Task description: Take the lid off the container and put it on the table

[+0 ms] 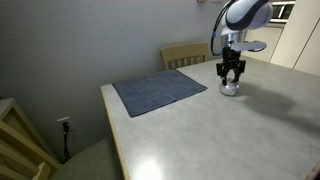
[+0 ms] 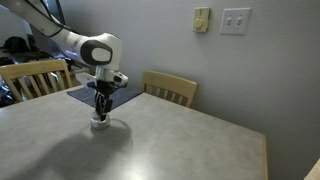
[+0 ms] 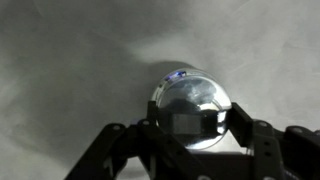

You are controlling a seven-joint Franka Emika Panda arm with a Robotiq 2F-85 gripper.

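Shiny silver lid [image 3: 192, 105], pale grey-beige table [image 1: 200, 130], blue-grey mat [image 1: 158, 91], black gripper [image 1: 231, 79], light wooden chair [image 2: 170, 88]

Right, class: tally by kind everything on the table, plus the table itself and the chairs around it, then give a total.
Table: 1
Wooden chairs: 2
Blue-grey cloth mat: 1
Silvery container: 1
Domed lid, on the container: 1
Total: 6
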